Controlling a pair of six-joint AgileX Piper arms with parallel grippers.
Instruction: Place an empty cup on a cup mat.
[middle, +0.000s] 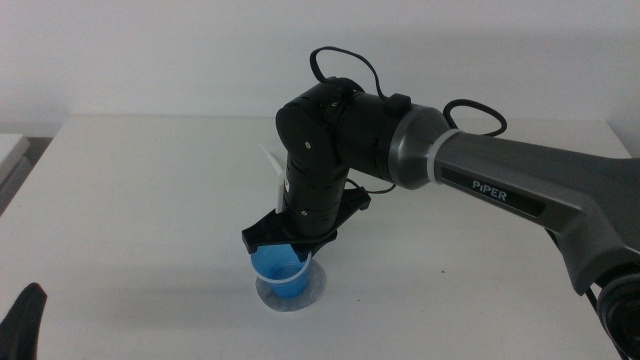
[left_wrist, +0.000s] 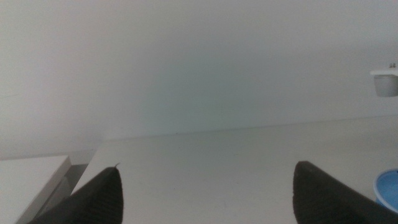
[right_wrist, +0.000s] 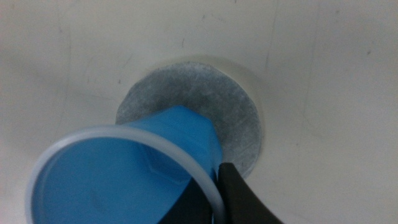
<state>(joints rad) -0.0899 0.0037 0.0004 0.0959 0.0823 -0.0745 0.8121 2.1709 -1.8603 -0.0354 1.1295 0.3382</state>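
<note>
R gripper (middle: 290, 243) gripped cup (middle: 280, 270) rim, cup over mat (middle: 312, 290). L gripper (left_wrist: 205, 193) spread open, near-left.

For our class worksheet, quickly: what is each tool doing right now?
Left tool: open, holding nothing, waiting at the table's near edge.
Right tool: closed on the cup, over the mat.

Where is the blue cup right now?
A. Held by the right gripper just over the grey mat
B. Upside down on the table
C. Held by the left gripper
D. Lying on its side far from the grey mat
A: the right gripper grips the cup at its rim, directly above the cup mat; the left gripper waits open at the table's near edge.
</note>
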